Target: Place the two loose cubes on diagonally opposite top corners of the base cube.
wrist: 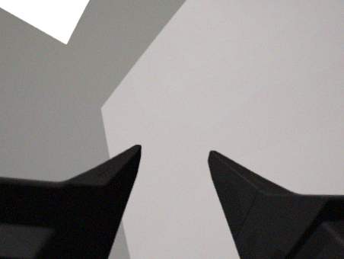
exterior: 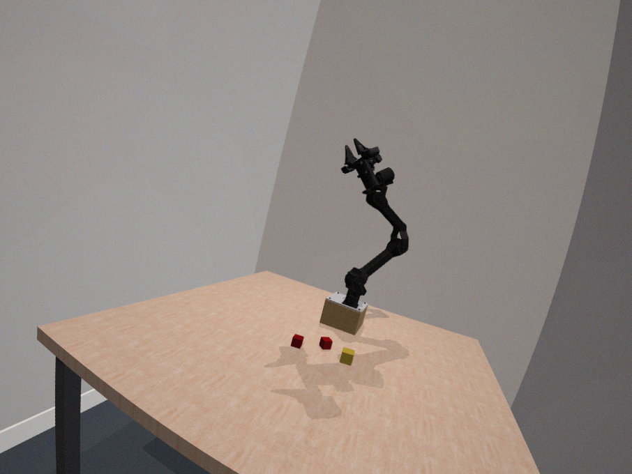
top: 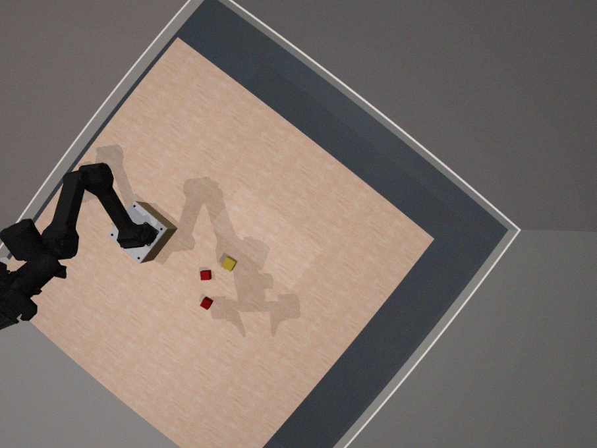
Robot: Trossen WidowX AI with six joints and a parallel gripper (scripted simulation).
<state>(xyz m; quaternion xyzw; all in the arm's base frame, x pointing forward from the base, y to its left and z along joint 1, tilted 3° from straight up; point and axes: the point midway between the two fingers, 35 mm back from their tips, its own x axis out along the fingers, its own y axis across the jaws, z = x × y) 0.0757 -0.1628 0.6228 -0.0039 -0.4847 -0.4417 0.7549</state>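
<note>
- Base cube, yellow [top: 228, 263] [exterior: 347, 355]: flat on the table [top: 313, 168] [exterior: 178, 346], sides slanting in the top view, all looking equal, so I cannot tell a long axis.
- Nearer red cube [top: 205, 275] [exterior: 325, 342]: beside it, apart, nearly square to the top view.
- Farther red cube [top: 206, 302] [exterior: 296, 341]: on the table, turned aslant.
- My claw [top: 13, 304] [exterior: 351, 142] [wrist: 175, 152]: partly open, holding nothing, raised high, fingers upward.
</note>
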